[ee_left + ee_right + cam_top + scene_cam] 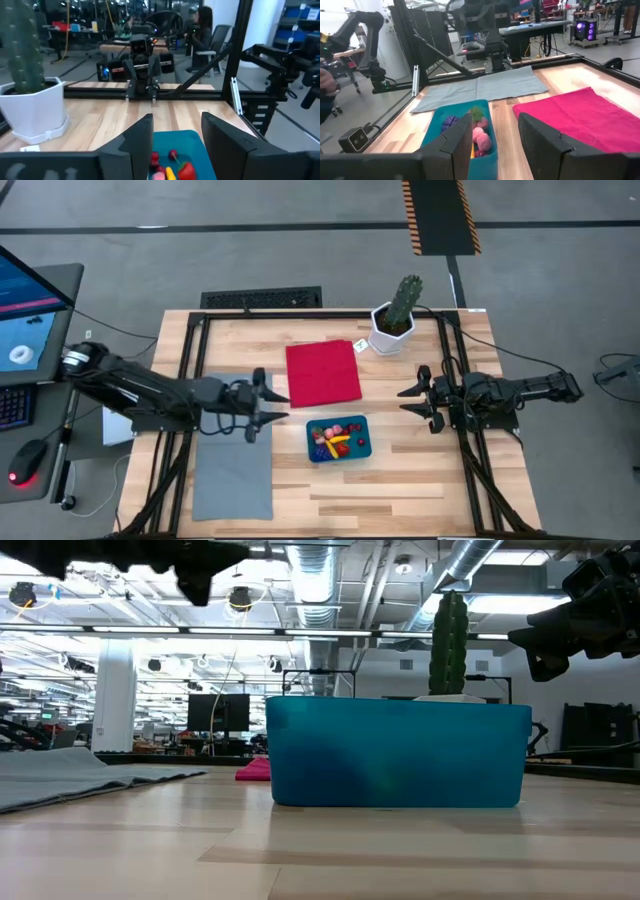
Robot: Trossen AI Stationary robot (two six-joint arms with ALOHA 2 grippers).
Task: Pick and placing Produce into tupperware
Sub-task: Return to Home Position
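The teal tupperware point(364, 452) stands on the wooden table just near of the red cloth, its blue wall point(395, 752) filling the low view. The produce point(335, 438) lies inside it: red, pink, yellow and purple pieces point(480, 136). My left gripper point(276, 407) hangs open above the table, left of the tupperware, and points level toward it with nothing between its fingers point(177, 137). My right gripper point(405, 402) waits open at the right and points level at the tupperware point(497, 137). It holds nothing.
A red cloth point(323, 373) lies flat behind the tupperware and a grey mat point(232, 465) lies at the near left. A green cactus in a white pot point(394, 320) stands at the far right. Bare wood shows in front of and right of the tupperware.
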